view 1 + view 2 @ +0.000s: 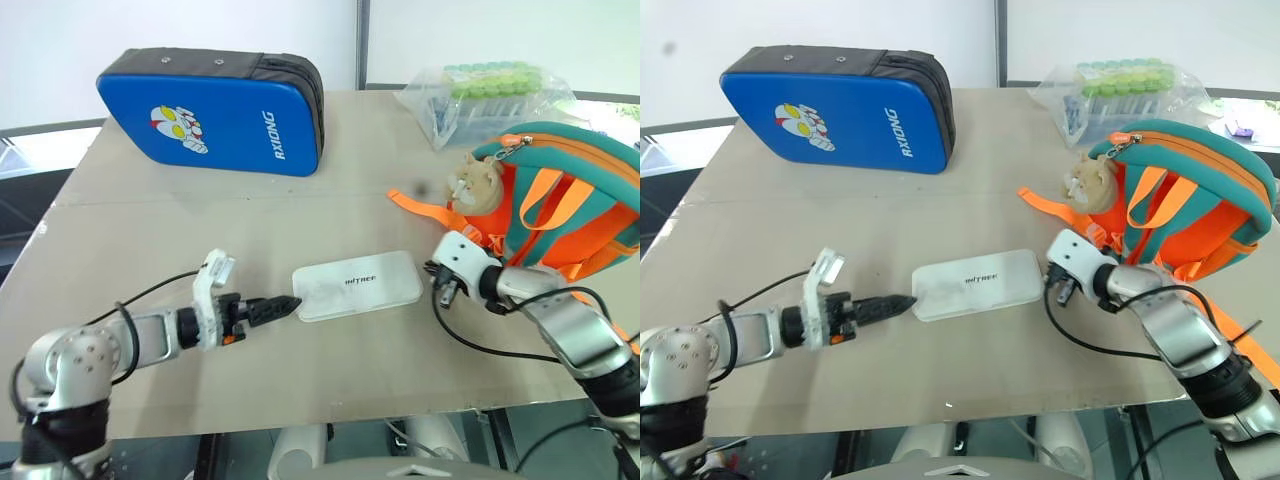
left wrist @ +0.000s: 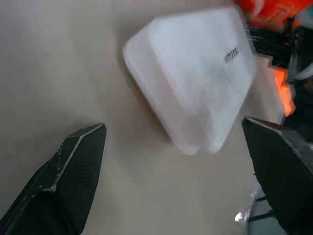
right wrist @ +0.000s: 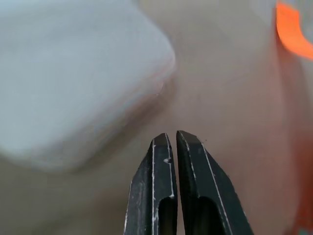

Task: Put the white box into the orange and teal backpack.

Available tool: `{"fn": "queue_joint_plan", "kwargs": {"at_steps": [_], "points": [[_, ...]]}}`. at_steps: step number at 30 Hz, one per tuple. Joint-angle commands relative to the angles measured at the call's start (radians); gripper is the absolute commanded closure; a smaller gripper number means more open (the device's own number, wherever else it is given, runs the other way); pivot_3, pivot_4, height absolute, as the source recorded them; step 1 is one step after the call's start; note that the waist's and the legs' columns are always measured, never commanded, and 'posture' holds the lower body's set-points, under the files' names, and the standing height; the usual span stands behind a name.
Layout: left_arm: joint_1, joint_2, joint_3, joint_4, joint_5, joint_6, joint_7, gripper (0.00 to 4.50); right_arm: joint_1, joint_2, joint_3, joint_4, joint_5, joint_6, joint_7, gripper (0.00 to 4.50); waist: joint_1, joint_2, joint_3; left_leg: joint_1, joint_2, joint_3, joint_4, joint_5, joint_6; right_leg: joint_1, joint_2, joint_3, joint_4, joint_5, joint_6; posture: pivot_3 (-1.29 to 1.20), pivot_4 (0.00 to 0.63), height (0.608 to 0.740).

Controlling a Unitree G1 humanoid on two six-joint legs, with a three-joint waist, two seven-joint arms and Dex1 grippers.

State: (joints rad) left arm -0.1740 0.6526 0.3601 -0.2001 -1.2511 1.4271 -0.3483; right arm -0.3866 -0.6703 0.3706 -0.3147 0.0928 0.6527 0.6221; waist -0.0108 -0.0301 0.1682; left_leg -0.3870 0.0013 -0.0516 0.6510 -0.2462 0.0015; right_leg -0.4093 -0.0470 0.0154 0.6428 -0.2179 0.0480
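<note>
White box [image 1: 358, 285] lies flat on the tan table [image 1: 200, 210], lettering up, roughly in the middle of my near edge and between my two arms. My left gripper [image 2: 173, 134] sits at the box's left end with its black fingers [image 2: 73, 171] spread wide; from the left wrist view the box is framed between them but not touched by either. My right gripper [image 3: 172, 137] is just beside the box's right end, its two fingers pressed together on nothing, with bare table under the tips and the box's rounded corner close by.

The orange and teal backpack [image 1: 575, 205] stands at the right side of the table, just behind my right arm, leaning, with its tan plush animal charm [image 1: 478, 185] hanging at the front and an orange strap [image 1: 420, 207] trailing across the table toward the middle. At the far left stands a blue padded case [image 1: 215, 115] with a cartoon figure on it, well apart from the box. Behind the backpack lies a clear plastic bag [image 1: 490, 95] holding green-capped tubes.
</note>
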Motion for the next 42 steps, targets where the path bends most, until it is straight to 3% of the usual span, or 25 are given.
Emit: {"fn": "queue_joint_plan", "kwargs": {"at_steps": [1,4,10,14,15,18,20,23,24,25,26,30,31,33,38,42], "points": [[-0.065,-0.068,-0.001,0.109,-0.074,0.093,0.102,0.0,-0.053,0.012,0.042,0.026,-0.05,-0.049,0.042,4.46,0.002,0.0,0.0,0.0,0.0,-0.001,0.0,0.0,0.0,0.0,0.0,0.0,0.0,0.0,0.0,0.0,0.15,0.74],[-0.132,-0.127,-0.005,0.19,-0.105,0.131,0.151,0.0,-0.093,0.018,0.112,0.059,-0.109,-0.099,0.088,4.46,0.003,0.0,0.0,-0.001,-0.003,-0.002,0.0,0.0,0.0,0.0,-0.002,0.0,0.0,0.0,0.0,0.0,0.15,0.74],[-0.15,-0.195,0.013,0.218,-0.166,0.155,0.21,0.0,-0.103,0.109,0.124,0.03,-0.126,-0.058,0.099,4.46,-0.001,0.0,-0.001,0.0,-0.005,-0.007,0.0,0.0,0.0,0.0,-0.003,0.0,0.0,0.0,0.0,0.0,0.15,0.74],[-0.129,-0.216,0.039,0.22,-0.227,0.126,0.27,1.72,-0.066,0.115,0.097,0.0,-0.153,-0.066,0.079,4.5,0.0,0.0,-0.001,0.0,-0.006,-0.007,0.0,0.0,0.0,0.0,-0.003,0.001,0.0,0.0,0.0,0.0,0.15,0.74],[-0.129,-0.219,0.049,0.227,-0.242,0.115,0.288,2.36,-0.049,0.112,0.079,-0.018,-0.152,-0.059,0.073,4.5,0.003,0.0,-0.001,0.0,-0.006,-0.008,0.0,0.0,-0.001,0.0,-0.004,0.0,0.0,0.0,0.0,0.0,0.15,0.74],[-0.124,-0.212,0.054,0.228,-0.303,0.079,0.337,3.4,0.016,0.118,-0.024,-0.106,-0.106,-0.008,0.058,4.5,0.009,-0.001,-0.001,-0.001,-0.006,-0.01,0.0,0.0,-0.001,0.0,-0.005,-0.002,0.0,0.0,0.0,0.0,0.15,0.74],[-0.117,-0.201,0.047,0.219,-0.353,0.05,0.366,3.55,0.076,0.128,-0.122,-0.204,-0.034,0.06,0.067,4.5,0.007,-0.001,-0.001,-0.001,-0.006,-0.009,0.0,0.0,-0.001,0.0,-0.005,-0.001,0.0,0.0,0.0,0.0,0.15,0.74],[-0.114,-0.183,0.046,0.21,-0.432,-0.013,0.415,3.55,0.28,0.097,-0.416,-0.529,0.218,0.294,0.165,4.5,0.021,0.0,-0.001,-0.003,-0.006,-0.011,0.0,0.0,0.0,0.0,-0.006,-0.002,0.0,0.0,0.0,0.0,0.15,0.74],[-0.116,-0.174,0.042,0.208,-0.453,-0.035,0.432,3.55,0.323,0.106,-0.515,-0.609,0.281,0.362,0.168,3.96,0.023,0.0,-0.001,-0.003,-0.005,-0.012,0.0,0.0,0.0,-0.001,-0.006,-0.002,0.0,0.0,0.0,0.0,0.15,0.74],[-0.121,-0.162,0.038,0.201,-0.474,-0.053,0.435,3.55,0.351,0.125,-0.621,-0.674,0.345,0.426,0.165,3.74,0.022,0.0,-0.001,-0.004,-0.005,-0.013,0.0,0.0,0.0,-0.001,-0.006,-0.003,0.0,0.0,0.0,0.0,0.15,0.74],[-0.123,-0.15,0.03,0.195,-0.491,-0.066,0.437,3.55,0.363,0.136,-0.693,-0.71,0.401,0.472,0.152,3.15,0.021,0.0,-0.001,-0.005,-0.005,-0.013,0.0,0.0,0.0,-0.001,-0.006,-0.003,-0.001,0.0,0.0,0.0,0.15,0.74],[-0.164,-0.111,-0.002,0.193,-0.521,-0.109,0.431,3.55,0.421,0.168,-1.053,-0.733,0.669,0.606,0.031,1.16,0.027,-0.001,-0.001,-0.003,-0.006,-0.01,0.0,0.0,0.0,-0.001,-0.005,-0.003,-0.001,-0.001,-0.005,0.0,0.15,0.74],[-0.18,-0.104,-0.01,0.199,-0.522,-0.118,0.426,3.55,0.45,0.165,-1.116,-0.733,0.703,0.64,0.005,0.65,0.028,-0.001,-0.001,-0.003,-0.006,-0.01,0.0,0.0,0.0,0.0,-0.005,-0.004,0.0,-0.002,-0.005,0.0,0.15,0.74],[-0.208,-0.091,-0.028,0.216,-0.522,-0.129,0.413,3.55,0.478,0.142,-1.177,-0.733,0.719,0.704,-0.043,0.05,0.031,0.0,-0.001,-0.003,-0.007,-0.008,0.001,0.0,0.0,0.0,-0.006,-0.005,-0.001,-0.002,-0.006,0.0,0.15,0.74],[-0.28,-0.072,-0.059,0.264,-0.488,-0.141,0.373,3.55,0.369,0.114,-1.215,-0.624,0.637,0.912,-0.197,0.05,0.019,-0.001,-0.001,-0.004,-0.008,-0.006,0.001,0.0,0.0,-0.001,-0.006,-0.003,-0.001,-0.002,-0.006,0.0,0.15,0.74],[-0.305,-0.072,-0.072,0.273,-0.47,-0.16,0.36,3.55,0.266,0.124,-1.177,-0.574,0.607,0.909,-0.249,0.05,0.017,0.0,0.0,-0.005,-0.007,-0.004,-0.001,0.0,0.0,-0.003,-0.005,-0.002,-0.001,-0.002,-0.006,0.0,0.15,0.74]]}}
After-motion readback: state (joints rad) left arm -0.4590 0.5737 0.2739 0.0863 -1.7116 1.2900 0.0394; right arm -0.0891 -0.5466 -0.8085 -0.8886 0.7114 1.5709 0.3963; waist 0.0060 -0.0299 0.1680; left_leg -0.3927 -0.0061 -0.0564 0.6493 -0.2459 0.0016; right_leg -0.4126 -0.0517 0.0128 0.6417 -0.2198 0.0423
